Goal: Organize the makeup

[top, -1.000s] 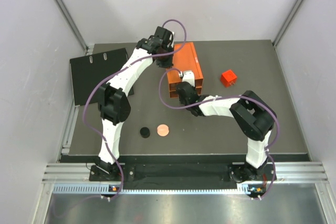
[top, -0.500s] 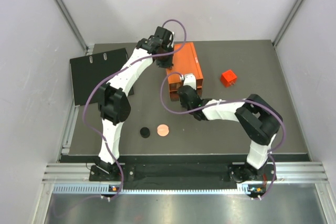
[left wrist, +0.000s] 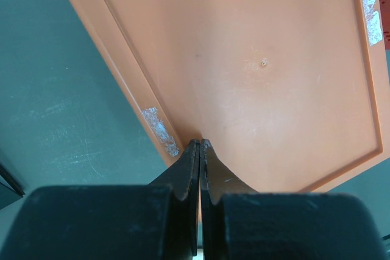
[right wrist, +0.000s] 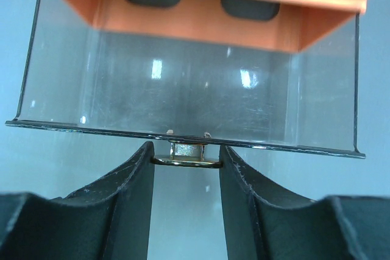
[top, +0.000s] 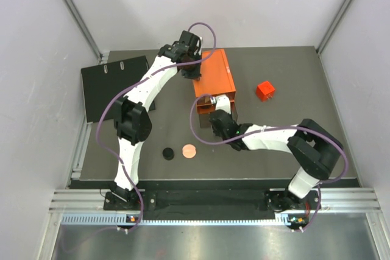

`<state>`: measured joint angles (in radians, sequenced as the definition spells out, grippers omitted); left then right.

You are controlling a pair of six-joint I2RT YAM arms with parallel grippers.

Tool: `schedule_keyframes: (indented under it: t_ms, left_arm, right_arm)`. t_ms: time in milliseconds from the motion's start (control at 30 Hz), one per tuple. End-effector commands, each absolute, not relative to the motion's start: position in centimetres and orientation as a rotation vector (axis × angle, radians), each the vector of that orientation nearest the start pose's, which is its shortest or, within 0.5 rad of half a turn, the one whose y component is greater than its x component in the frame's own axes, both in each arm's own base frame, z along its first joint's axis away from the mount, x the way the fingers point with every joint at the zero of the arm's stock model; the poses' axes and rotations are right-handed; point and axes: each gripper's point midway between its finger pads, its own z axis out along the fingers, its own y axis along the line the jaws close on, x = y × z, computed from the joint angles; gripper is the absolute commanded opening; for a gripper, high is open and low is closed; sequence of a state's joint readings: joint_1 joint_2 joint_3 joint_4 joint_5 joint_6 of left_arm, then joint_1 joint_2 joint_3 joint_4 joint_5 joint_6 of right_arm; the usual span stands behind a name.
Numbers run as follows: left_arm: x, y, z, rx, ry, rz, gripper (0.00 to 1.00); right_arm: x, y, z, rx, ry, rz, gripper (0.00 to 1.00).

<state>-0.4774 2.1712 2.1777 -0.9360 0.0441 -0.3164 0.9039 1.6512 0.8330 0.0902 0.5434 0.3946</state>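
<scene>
Right claw [right wrist: 186, 153] is grasping the small metal handle [right wrist: 186, 162] of the clear drawer [right wrist: 122, 89], one pad touching each end of it. The drawer sticks out of the orange box [top: 213, 71] on its 6 o'clock side and looks bare inside.

Left claw [left wrist: 199, 150] is clenched with nothing in it, tips resting on the box top near its 9 o'clock edge. My read: it's pinning the box so it doesn't slide with the drawer.

Makeup in view: black disc [top: 167, 153] and copper disc [top: 189, 150], lying flat on the worktop [top: 292, 144] just beside each other, roughly 7 o'clock from the box and well apart from it.

Handling guess: the discs are rigid, light, low and probably slick. Take each across its diameter at the rim, from above, tips right down at the worktop. A shallow pinch would likely squirt it out.

Count:
- discs: 2 (1 black, 1 copper)
- tubes and bottles: 0 on the worktop. There's a blurry yellowish sliver in the box's upper level; can't tell what it is
- orange box: 1, with 1 drawer out
- red cube [top: 265, 90]: 1, at 3 o'clock of the box
- black board [top: 116, 86]: 1, at 9 o'clock
</scene>
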Motion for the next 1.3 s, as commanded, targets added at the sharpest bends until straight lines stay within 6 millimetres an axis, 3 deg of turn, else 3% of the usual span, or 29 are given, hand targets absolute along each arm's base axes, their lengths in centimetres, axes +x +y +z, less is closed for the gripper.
schedule_keyframes:
  t_ms: [0,467,567,600,700,800,1033,1267]
  left_arm:
    - [41.0,-21.8,7.3,0.223,2.918,-0.115,0.00]
    - [39.9,-21.3,7.3,0.199,2.957,-0.101,0.00]
    - [39.8,-21.2,7.3,0.191,2.964,-0.099,0.00]
    - [39.7,-21.2,7.3,0.188,2.965,-0.098,0.00]
    - [39.5,-21.6,7.4,0.186,2.976,-0.134,0.00]
    - [39.3,-21.5,7.4,0.181,2.982,-0.129,0.00]
    - [39.3,-21.7,7.3,0.172,2.989,-0.150,0.00]
    - [38.9,-21.3,7.4,0.177,3.003,-0.135,0.00]
  right_arm:
    - [28.5,28.7,7.7,-0.347,2.131,0.225,0.00]
    - [25.2,29.0,7.2,-0.488,2.218,0.257,0.02]
    - [24.8,28.9,7.3,-0.523,2.244,0.246,0.19]
    - [24.7,28.9,7.4,-0.531,2.245,0.247,0.37]
    - [24.3,28.9,8.3,-0.557,2.239,0.273,0.58]
    - [23.7,29.3,10.3,-0.588,2.207,0.339,0.64]
    - [22.4,32.4,14.5,-0.714,2.122,0.525,0.64]
    - [21.3,36.9,14.5,-0.858,2.100,0.650,0.63]
